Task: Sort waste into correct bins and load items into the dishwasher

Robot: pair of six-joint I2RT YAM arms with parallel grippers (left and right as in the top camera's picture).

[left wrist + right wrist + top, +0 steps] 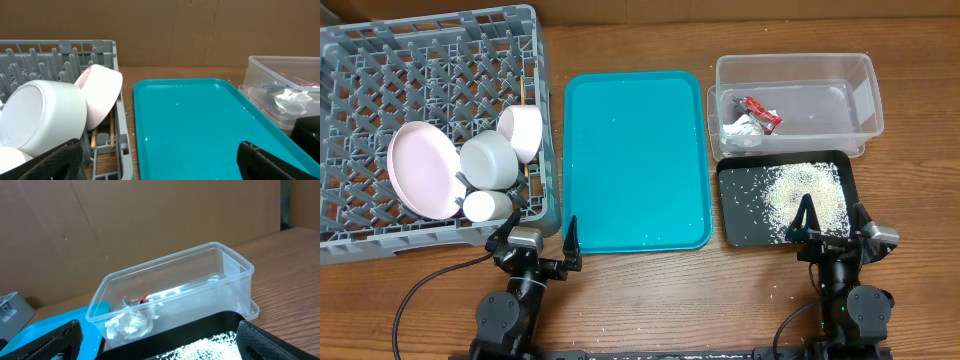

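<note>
The grey dish rack (380,60) at the left holds the white-pink plate (420,170), the grey-blue bowl (488,158), the pale pink bowl (523,130) and the white cup (486,206). A chopstick (112,131) lies in the rack by its right wall. The clear tub (840,75) holds the red wrapper (760,110) and the white paper scrap (742,127). The black tray (745,225) holds the rice (802,198). My left gripper (537,238) is open and empty at the teal tray's front left corner. My right gripper (832,222) is open and empty over the black tray's front edge.
The teal serving tray (635,160) lies between the rack and the bins, with a few stray grains on it. A few rice grains lie on the wooden table near the front edge. A brown cardboard wall (200,30) stands behind the table.
</note>
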